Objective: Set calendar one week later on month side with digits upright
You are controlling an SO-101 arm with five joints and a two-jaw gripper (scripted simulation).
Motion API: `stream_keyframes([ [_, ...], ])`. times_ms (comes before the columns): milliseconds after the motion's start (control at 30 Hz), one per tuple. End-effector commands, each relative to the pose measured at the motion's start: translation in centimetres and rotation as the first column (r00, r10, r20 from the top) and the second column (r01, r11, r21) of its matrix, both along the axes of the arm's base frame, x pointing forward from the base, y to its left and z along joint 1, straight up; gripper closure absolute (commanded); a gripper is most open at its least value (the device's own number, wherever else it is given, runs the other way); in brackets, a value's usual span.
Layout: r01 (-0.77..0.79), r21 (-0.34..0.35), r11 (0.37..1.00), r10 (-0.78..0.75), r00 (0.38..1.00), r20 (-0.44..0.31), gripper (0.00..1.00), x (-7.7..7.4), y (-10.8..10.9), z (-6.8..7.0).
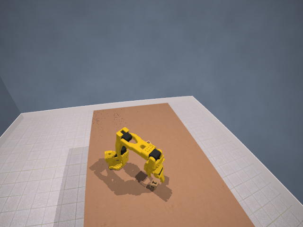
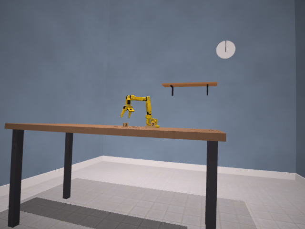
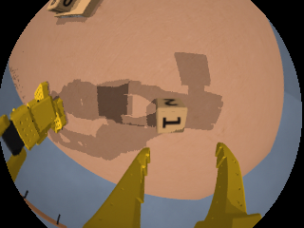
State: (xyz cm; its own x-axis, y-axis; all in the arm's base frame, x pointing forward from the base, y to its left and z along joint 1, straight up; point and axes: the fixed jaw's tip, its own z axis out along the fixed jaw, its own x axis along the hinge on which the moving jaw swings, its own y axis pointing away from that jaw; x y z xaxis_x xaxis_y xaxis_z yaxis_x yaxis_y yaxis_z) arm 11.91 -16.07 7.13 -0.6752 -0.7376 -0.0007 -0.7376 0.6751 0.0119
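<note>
A pale wooden cube (image 1: 154,184) (image 2: 125,124) (image 3: 171,118) stands on the table outside the tray. It has a 1 on top, a 2 on the side towards the exterior camera, and a round digit towards the top camera. My gripper (image 1: 156,178) (image 2: 125,117) (image 3: 183,148) is partly open and empty, above this cube, not touching it. The wooden tray (image 2: 147,127) (image 3: 86,10) is flat on the table with the other cube (image 2: 153,124) (image 3: 61,4) at one end. That cube shows a 7 in the exterior view. My arm hides most of the tray in the top view. No month name is readable.
The brown table (image 1: 195,195) (image 2: 61,125) carries my arm's base (image 1: 117,163), which also shows at the left of the wrist view. The arm's shadow falls around the loose cube. A wall shelf (image 2: 189,84) and a clock (image 2: 226,49) are far behind.
</note>
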Motion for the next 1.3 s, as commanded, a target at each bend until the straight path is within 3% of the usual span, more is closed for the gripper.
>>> stream_keyframes([
  [0,0.007,-0.052,0.999,-0.005,0.999,0.041,0.64,0.3,-0.5,1.2],
  [367,0.008,-0.075,0.997,-0.003,0.998,0.059,0.64,0.3,-0.6,1.7],
  [667,0.029,-0.248,0.968,0.019,0.982,0.189,0.65,0.5,-0.8,5.6],
  [733,0.029,-0.248,0.968,0.019,0.982,0.189,0.65,0.5,-0.8,5.6],
  [967,0.065,-0.386,0.92,0.055,0.955,0.293,0.65,0.2,-0.4,9.0],
  [1100,0.078,-0.421,0.904,0.068,0.945,0.32,0.65,0.0,-0.2,9.9],
  [1267,0.08,-0.428,0.9,0.07,0.943,0.324,0.65,0.0,-0.2,10.0],
])
